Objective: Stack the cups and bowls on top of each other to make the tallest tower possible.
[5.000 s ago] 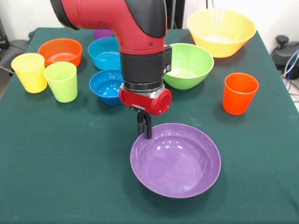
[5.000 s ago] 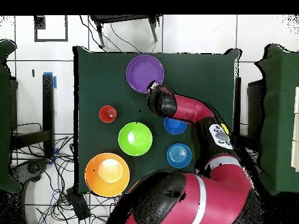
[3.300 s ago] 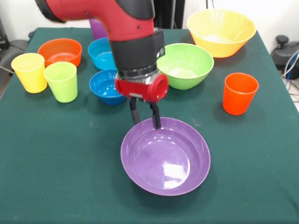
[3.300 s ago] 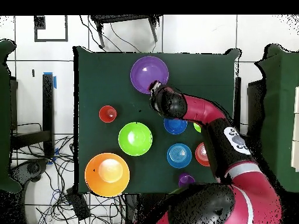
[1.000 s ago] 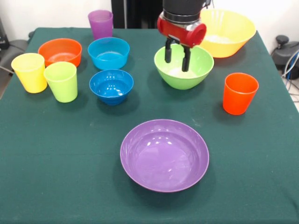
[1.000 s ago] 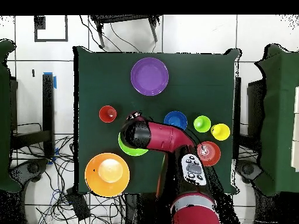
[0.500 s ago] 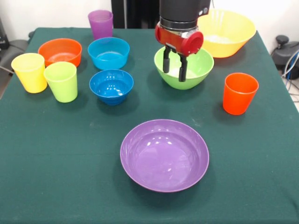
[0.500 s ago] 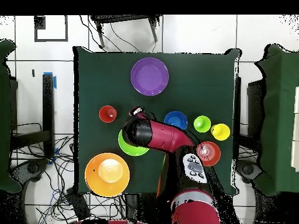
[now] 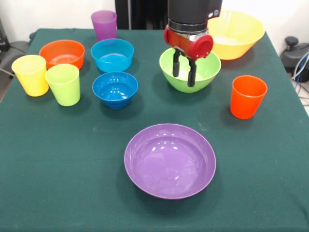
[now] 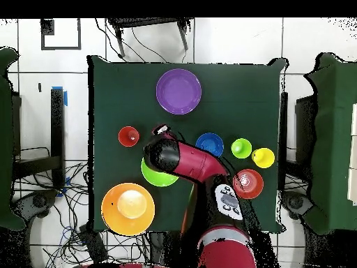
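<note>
- Hanging over the near rim of the lime green bowl (image 9: 190, 67), the gripper (image 9: 184, 73) has its two dark fingers spread apart and holds nothing; the tips reach down across the bowl's front wall.
- Just behind that bowl, at the table's far right corner in the front view, stands the very large yellow-orange bowl (image 9: 235, 33), alone.
- Right of the gripper, the orange-red cup (image 9: 247, 96) stands upright, apart from both bowls.
- Left of the gripper lie the dark blue bowl (image 9: 115, 89) and light blue bowl (image 9: 112, 54), with the purple cup (image 9: 104, 24) at the far edge.
- Farther left sit the small orange bowl (image 9: 62, 53), yellow cup (image 9: 30, 75) and lime green cup (image 9: 63, 84).
- The wide purple bowl (image 9: 170, 160) rests by itself on the green table (image 9: 58, 164), bare cloth open all round it toward the near edge.
- Nothing is stacked.
</note>
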Controlling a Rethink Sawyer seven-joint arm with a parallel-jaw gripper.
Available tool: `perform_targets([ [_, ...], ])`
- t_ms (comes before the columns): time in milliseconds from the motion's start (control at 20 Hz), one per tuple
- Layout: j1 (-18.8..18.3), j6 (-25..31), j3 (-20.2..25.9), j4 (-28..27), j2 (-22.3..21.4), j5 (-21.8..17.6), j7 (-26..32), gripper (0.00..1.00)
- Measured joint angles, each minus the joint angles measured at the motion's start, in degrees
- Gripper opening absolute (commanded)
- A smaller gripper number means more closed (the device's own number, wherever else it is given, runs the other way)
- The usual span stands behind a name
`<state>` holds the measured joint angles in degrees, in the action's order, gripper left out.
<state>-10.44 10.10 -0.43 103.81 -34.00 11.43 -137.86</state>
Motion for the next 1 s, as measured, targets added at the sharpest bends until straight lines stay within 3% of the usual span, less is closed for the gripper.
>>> perform_targets([
  [1000,3.07,-2.59,-0.58,2.08,0.35,7.43,0.0,1.0],
])
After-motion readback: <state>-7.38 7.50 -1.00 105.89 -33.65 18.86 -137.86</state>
